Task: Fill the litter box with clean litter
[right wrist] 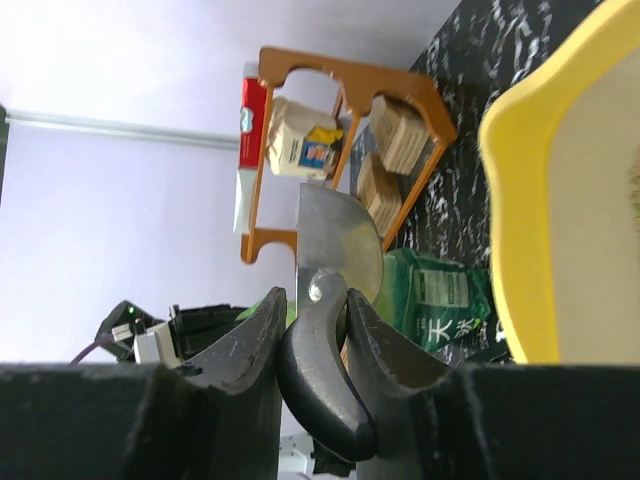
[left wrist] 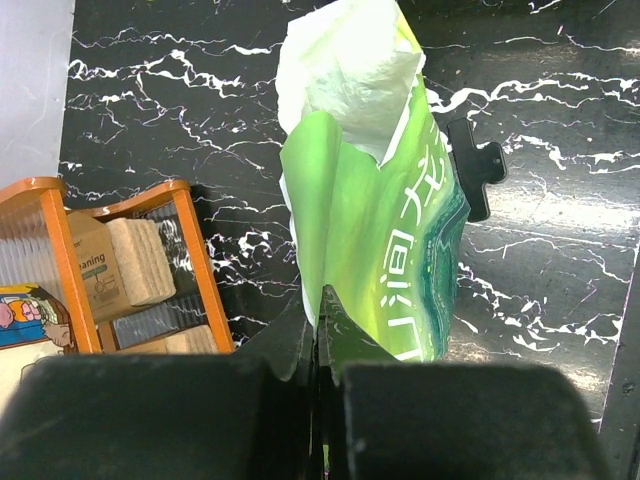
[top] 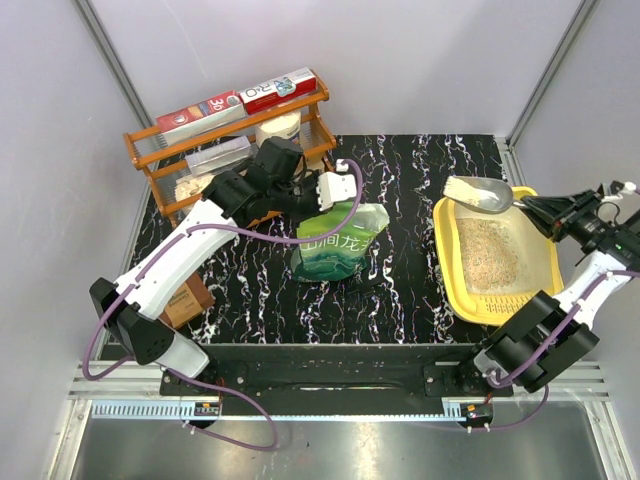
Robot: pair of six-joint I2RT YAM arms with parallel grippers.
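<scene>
The yellow litter box (top: 448,285) lies at the right of the black marble table, with a patch of pale beige clean litter (top: 490,255) inside it. A metal scoop (top: 478,192) heaped with litter hangs over the box's far left corner. My right gripper (top: 537,208) is shut on its black handle (right wrist: 322,385), and the scoop bowl (right wrist: 338,235) stands beside the box rim (right wrist: 535,170). The green pouch (top: 335,245) stands mid-table. My left gripper (left wrist: 322,305) is shut on the pouch's (left wrist: 385,230) edge, and its torn top gapes open.
An orange wire rack (top: 228,142) with boxes and pads stands at the back left, close behind the left arm. A black clip (left wrist: 475,172) lies on the table beside the pouch. A brown box (top: 186,302) sits near the left arm's base.
</scene>
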